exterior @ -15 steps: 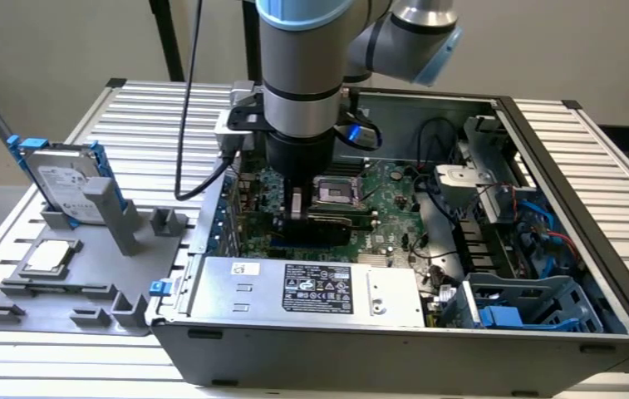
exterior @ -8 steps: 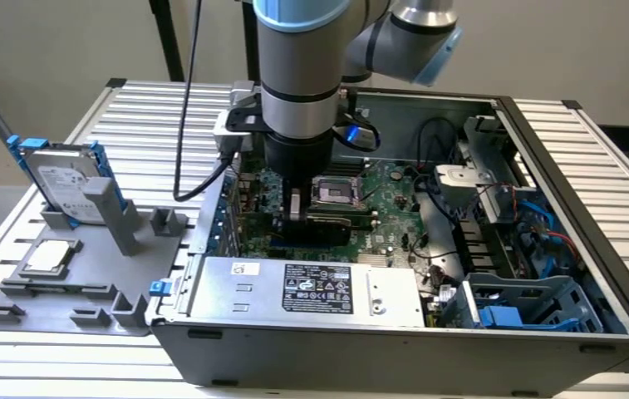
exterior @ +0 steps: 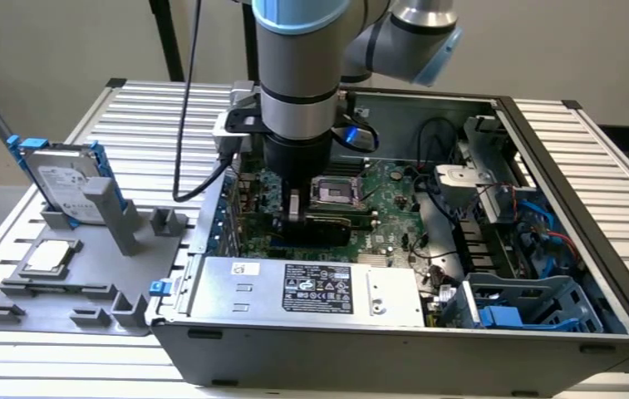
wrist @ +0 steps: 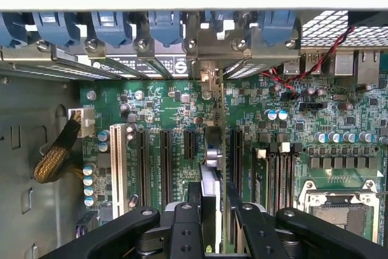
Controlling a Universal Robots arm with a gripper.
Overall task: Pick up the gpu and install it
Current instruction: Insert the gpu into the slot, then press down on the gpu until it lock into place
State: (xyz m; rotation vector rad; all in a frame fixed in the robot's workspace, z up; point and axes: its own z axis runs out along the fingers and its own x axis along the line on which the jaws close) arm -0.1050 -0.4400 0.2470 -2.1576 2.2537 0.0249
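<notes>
My gripper (exterior: 292, 218) reaches down into the open computer case (exterior: 580, 208), just over the green motherboard (exterior: 390, 184). It is shut on the gpu (wrist: 213, 156), which the wrist view shows edge-on as a thin upright card running from my fingers (wrist: 185, 225) to its silver end bracket (wrist: 208, 80) at the case's rear wall. The card stands over the row of black expansion slots (wrist: 165, 159). Whether its lower edge touches a slot is hidden. From the exterior view the gpu (exterior: 331, 226) is a dark strip beside the gripper.
A grey fixture (exterior: 26, 303) at the exterior view's left carries a silver hard drive in a blue frame (exterior: 65, 179) and a square CPU chip (exterior: 51, 256). Inside the case are the power supply (exterior: 303, 287), the CPU socket (exterior: 334, 191), cables and a blue drive cage (exterior: 525, 303).
</notes>
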